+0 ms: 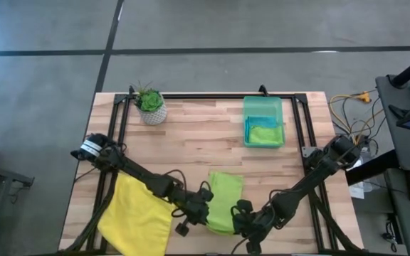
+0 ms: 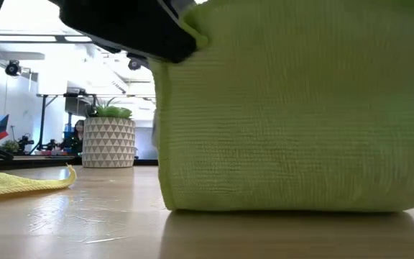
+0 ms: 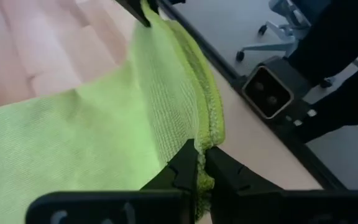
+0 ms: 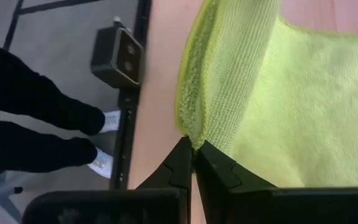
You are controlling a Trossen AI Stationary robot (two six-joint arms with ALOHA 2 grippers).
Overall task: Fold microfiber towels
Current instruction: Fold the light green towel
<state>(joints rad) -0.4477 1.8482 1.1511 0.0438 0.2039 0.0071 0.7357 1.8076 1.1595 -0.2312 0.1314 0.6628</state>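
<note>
A lime green towel [image 1: 225, 199] lies near the table's front edge, between my two grippers. Its near edge is raised, and its far part [image 1: 226, 181] rests on the wood. My left gripper [image 1: 193, 215] is shut on the raised edge's left end and my right gripper [image 1: 242, 217] on its right end. In the low view the towel [image 2: 293, 108] stands like a wall, with its lower part [image 2: 286, 207] on the table. A yellow towel [image 1: 137, 213] lies spread flat at the front left, untouched. Teal and lime cloths lie in a green bin [image 1: 263, 107]. My left gripper pinches the towel's thick hemmed edge [image 3: 209, 134] between its two fingers at one end; two layers seem to lie together there. The fingers slant down from the far left. The edge runs raised to the other gripper [image 3: 143, 9], and the cloth slopes away to the table. My right gripper pinches the same raised edge at its other end [image 4: 190, 127] between its two fingers, which slant down from the far right. The hem looks doubled there. The cloth [image 4: 291, 106] spreads away from the fingers toward the table.
A potted plant [image 1: 151, 107] stands at the far left and the green bin at the far right. A black frame rail [image 1: 212, 96] runs along the table's far edge. Bare wood [image 1: 198, 142] lies between plant, bin and towels.
</note>
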